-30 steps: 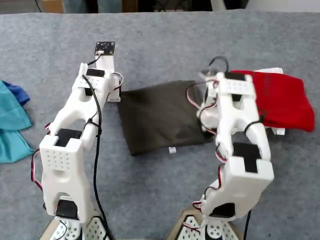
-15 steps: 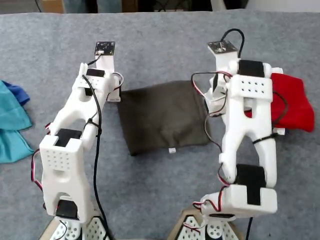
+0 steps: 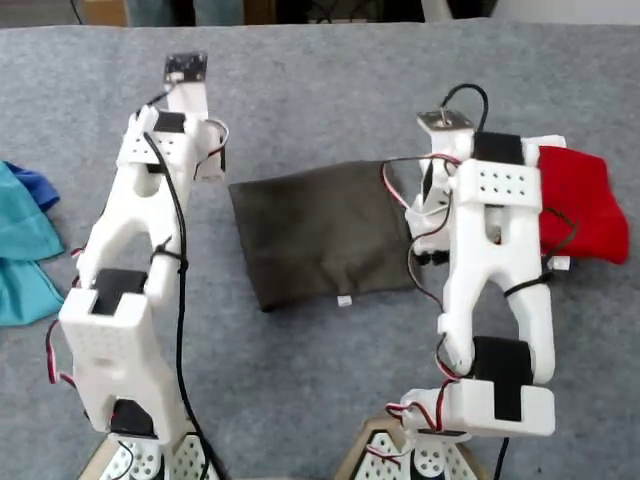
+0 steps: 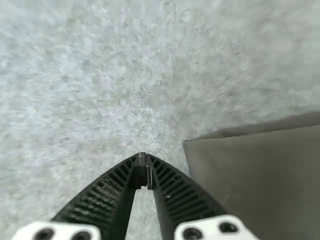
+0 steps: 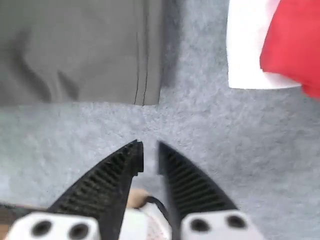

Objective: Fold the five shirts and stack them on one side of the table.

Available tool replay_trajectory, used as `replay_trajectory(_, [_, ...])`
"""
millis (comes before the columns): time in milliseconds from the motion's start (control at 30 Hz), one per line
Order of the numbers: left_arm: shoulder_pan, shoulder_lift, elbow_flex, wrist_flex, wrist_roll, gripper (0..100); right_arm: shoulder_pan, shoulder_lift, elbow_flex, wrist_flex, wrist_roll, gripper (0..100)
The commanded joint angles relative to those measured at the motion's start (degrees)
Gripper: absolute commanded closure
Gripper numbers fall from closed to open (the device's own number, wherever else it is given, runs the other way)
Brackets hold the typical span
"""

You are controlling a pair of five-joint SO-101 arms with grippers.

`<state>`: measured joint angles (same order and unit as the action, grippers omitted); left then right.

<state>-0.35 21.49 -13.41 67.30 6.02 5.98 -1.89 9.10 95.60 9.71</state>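
Grey felt covers the table (image 3: 330,90). A folded dark shirt (image 3: 320,235) lies mid-table. At the right edge a red shirt (image 3: 580,205) rests on a white shirt (image 5: 247,50); at the left edge lie a teal shirt (image 3: 22,250) and a blue shirt (image 3: 35,185). The left gripper (image 4: 144,162), jaws closed and empty, hangs beside the dark shirt's far left corner. The right gripper (image 5: 148,150), jaws a slit apart and empty, hangs between the dark and red shirts. A small white label (image 3: 344,299) sits at the dark shirt's near edge, its print too small to read.

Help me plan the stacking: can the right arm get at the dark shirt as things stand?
Probably yes. The right tool hangs just off the dark shirt, with just grey table between them and nothing lying on the shirt.
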Motion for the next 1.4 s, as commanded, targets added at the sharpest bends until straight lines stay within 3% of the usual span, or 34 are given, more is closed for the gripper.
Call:
replay_trajectory(0, [-0.1, -5.7, -2.9, 2.5, -0.4, 97, -2.2, -2.0, 4.2, -7.3, -8.7, 81.1])
replay_trajectory(200, [-2.2, -5.7, 2.0, 2.0, -0.5, 97, -6.6, -1.8, 12.4, -24.8, -20.7, 70.0])
replay_trajectory(467, [-3.6, -5.7, 4.7, 2.5, -0.5, 97, -12.5, 2.3, 14.7, -36.5, -36.2, 57.0])
replay_trajectory(767, [-3.6, -5.7, 4.5, 2.4, -0.5, 97, -15.9, 17.5, 14.6, -49.0, -43.1, 62.6])
replay_trajectory(1200, [-3.1, -5.8, 1.4, 2.4, -0.1, 97, -15.8, 22.7, 8.7, -42.9, -43.8, 83.5])
replay_trajectory(1367, [-2.3, -5.8, -1.0, 2.5, 3.1, 82, -15.8, 22.8, 8.7, -42.8, -43.6, 86.8])
